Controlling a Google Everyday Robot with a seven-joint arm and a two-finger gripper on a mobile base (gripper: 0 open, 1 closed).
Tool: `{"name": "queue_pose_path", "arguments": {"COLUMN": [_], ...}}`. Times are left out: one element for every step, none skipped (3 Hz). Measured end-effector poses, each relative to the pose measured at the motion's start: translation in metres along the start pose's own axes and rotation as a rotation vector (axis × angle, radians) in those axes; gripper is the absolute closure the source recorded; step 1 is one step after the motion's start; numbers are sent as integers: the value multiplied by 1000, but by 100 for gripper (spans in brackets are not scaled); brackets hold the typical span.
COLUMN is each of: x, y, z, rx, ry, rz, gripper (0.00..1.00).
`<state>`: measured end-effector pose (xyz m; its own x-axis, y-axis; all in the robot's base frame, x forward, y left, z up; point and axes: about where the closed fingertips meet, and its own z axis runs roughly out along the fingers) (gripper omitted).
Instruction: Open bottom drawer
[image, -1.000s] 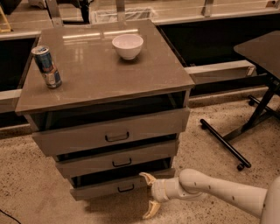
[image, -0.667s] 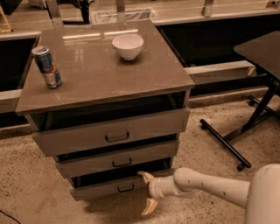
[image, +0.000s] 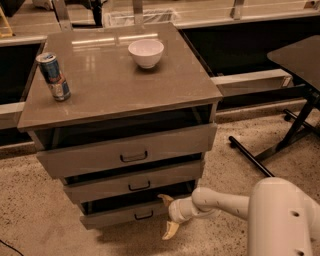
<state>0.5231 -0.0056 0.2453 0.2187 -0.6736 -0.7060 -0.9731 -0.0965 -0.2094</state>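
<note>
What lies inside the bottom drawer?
Only a dark strip shows behind the bottom drawer front; the middle drawer above covers the rest. The open end effector sits at the bottom drawer's right end.

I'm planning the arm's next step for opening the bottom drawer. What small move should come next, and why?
Probably slide the gripper left onto the black handle of the bottom drawer. It is open at the front panel's right end, beside the handle rather than around it, so it seems to have nothing to pull.
</note>
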Motion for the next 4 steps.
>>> {"name": "queue_pose_path", "arguments": {"x": [36, 37, 38, 39], "y": [-19, -25, -27, -29], "z": [26, 29, 32, 36], "rx": [-26, -22, -24, -31], "ry": [28, 28, 39, 54], "rz": [24, 28, 31, 30], "gripper": [0, 0, 26, 49]}}
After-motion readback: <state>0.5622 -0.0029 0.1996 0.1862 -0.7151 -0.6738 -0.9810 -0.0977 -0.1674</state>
